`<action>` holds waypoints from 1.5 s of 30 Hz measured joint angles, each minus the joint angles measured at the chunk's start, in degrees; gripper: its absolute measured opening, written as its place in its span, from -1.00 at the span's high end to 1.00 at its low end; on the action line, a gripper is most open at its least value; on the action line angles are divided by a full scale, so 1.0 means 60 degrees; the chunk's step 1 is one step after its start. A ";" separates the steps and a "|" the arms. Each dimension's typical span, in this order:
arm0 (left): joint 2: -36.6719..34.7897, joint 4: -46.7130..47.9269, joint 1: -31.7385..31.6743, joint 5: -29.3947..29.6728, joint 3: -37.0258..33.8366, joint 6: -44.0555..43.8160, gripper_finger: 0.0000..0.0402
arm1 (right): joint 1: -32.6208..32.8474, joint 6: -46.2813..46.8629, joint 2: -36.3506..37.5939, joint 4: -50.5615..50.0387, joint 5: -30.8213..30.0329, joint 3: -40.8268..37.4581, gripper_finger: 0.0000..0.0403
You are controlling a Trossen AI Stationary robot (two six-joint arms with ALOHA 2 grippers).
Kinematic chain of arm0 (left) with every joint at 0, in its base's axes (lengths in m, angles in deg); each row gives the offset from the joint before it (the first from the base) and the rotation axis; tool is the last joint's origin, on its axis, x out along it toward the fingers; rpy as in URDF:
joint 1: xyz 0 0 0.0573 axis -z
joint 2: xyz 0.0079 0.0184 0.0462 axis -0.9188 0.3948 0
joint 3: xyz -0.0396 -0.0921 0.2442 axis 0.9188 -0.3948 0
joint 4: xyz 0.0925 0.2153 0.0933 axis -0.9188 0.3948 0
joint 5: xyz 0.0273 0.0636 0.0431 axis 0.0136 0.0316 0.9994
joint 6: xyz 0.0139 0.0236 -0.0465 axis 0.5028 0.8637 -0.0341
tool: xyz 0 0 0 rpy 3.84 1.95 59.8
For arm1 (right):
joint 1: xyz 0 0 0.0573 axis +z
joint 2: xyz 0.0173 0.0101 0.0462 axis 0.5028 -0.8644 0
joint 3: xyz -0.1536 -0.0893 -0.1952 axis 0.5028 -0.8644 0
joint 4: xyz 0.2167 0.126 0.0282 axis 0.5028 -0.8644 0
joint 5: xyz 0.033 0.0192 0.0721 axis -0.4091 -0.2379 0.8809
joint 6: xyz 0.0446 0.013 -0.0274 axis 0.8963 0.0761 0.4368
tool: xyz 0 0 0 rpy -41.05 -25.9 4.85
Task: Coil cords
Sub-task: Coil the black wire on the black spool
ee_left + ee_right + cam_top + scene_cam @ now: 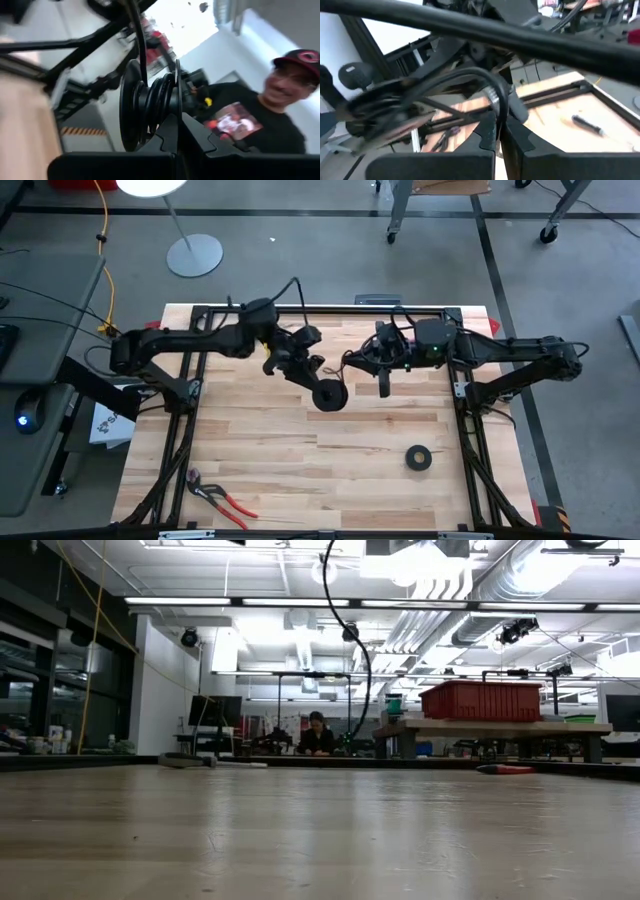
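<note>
- the left gripper (175, 125) is above the middle of the table (300, 470), fingers pressed together on a black spool (145, 105); the cord (162, 97) is wound in loops around the spool's core.
- the right gripper (497, 132) is just across from it, toward the table's right-hand side, fingers pressed together and pinching the same cord's free run.
- high view: both arms reach inward from the table's two sides and nearly meet; the spool shows as a dark round disc at the left arm's tip, and a thin black strand spans the short gap between the two grippers.
- left wrist view: it alone shows the separate turns of cord between the spool's two flanges, with one strand leaving the spool and rising past the camera; a person in a black shirt and dark cap stands beyond.
- right wrist view: it alone shows the cord curving in an arch over the gripper's fingers before entering the pinch; a pen-like object (587, 125) lies on the table beyond.
- low view: neither gripper appears; only a thin black cord hangs down in a curve from above.
- long axis: the free strand runs roughly left to right between the grippers.
- elsewhere on the table: a black tape roll (418, 458) toward the near right, red-handled pliers (222, 498) at the near left.
</note>
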 joint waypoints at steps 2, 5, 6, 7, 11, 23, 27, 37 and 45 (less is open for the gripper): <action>0.0126 -0.0813 0.0128 0.0137 0.0000 -0.0453 1.00 | -0.0094 -0.0070 0.0000 0.0267 0.0143 0.0000 1.00; 0.0171 -0.1263 0.0276 0.0388 0.0000 -0.0616 1.00 | -0.0224 -0.0068 -0.0007 0.0544 0.0408 0.0000 1.00; 0.0171 -0.1289 0.0312 0.0443 0.0000 -0.0542 1.00 | -0.0247 -0.0066 -0.0020 0.0612 0.0424 0.0000 1.00; 0.0158 -0.1335 0.0338 0.0470 0.0000 -0.0445 1.00 | -0.0260 -0.0062 -0.0027 0.0670 0.0427 0.0000 1.00; 0.0093 -0.1628 0.0386 0.0734 0.0000 -0.0237 1.00 | -0.0263 0.0132 -0.0099 0.1160 0.0428 0.0000 1.00; 0.0149 -0.1588 0.0423 0.1350 0.0435 0.0319 1.00 | -0.0137 0.0537 -0.0454 0.2310 0.0189 0.0004 1.00; 0.0367 -0.1603 0.0443 0.1381 0.1095 0.0847 1.00 | -0.0131 0.0943 -0.0785 0.2462 0.0201 0.0007 1.00; 0.0968 -0.1441 0.0283 0.1499 0.2004 0.1838 1.00 | 0.0004 0.1291 -0.1095 0.3354 0.0508 0.0016 1.00; 0.0922 -0.1554 -0.0111 0.2361 0.2000 0.3463 1.00 | 0.0282 0.1325 -0.1093 0.3009 0.0216 0.0193 1.00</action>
